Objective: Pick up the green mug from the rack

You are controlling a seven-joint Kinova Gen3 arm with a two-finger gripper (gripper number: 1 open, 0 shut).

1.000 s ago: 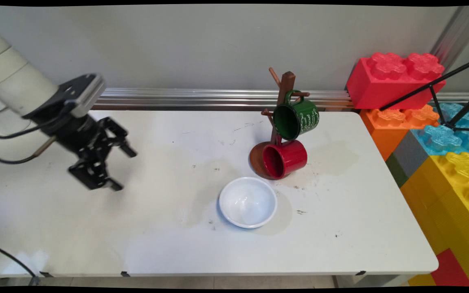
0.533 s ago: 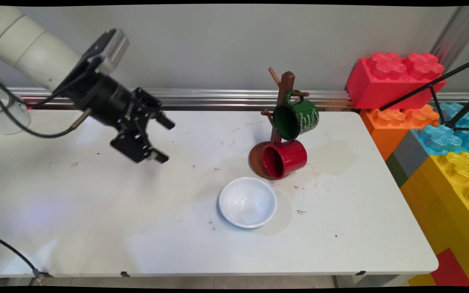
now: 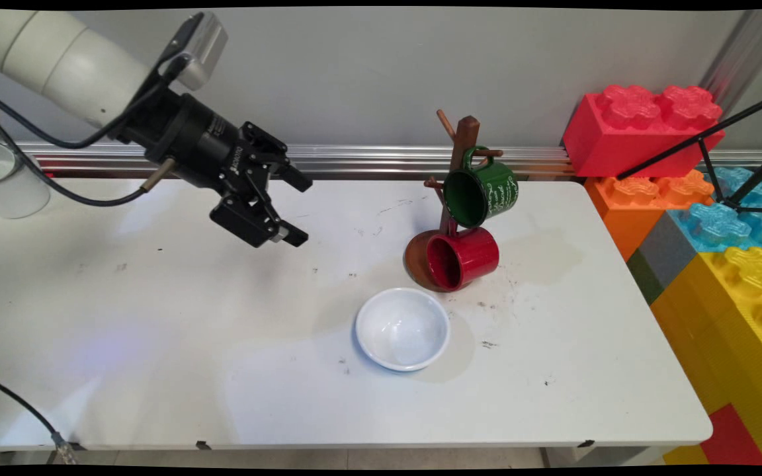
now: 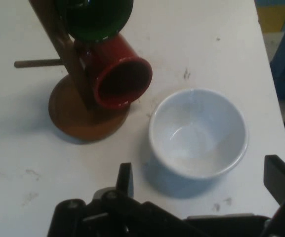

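Note:
My black gripper [image 3: 299,206] hangs open and empty above the table's back left part, pointing right toward the mug tree. In the hand view the gripper [image 4: 201,180] shows its two fingers wide apart at the bottom. A white bowl [image 3: 403,328] [image 4: 197,132] sits on the table right of and nearer than the gripper. Behind it stands a brown wooden mug tree [image 3: 460,155] [image 4: 78,106]. A green mug [image 3: 481,190] [image 4: 100,17] hangs on an upper peg and a red mug [image 3: 463,258] [image 4: 117,74] on a lower one, both with mouths facing left-front.
Large toy bricks, red [image 3: 642,125], orange [image 3: 649,198], blue [image 3: 728,221] and yellow [image 3: 738,311], are stacked past the table's right edge. A black tripod leg [image 3: 705,142] crosses them. A white cup [image 3: 4,178] stands at the back left. A metal rail [image 3: 368,158] runs along the wall.
The gripper has risen and swung right across the table's left part toward the mug tree, staying open. The bowl and mugs have not moved.

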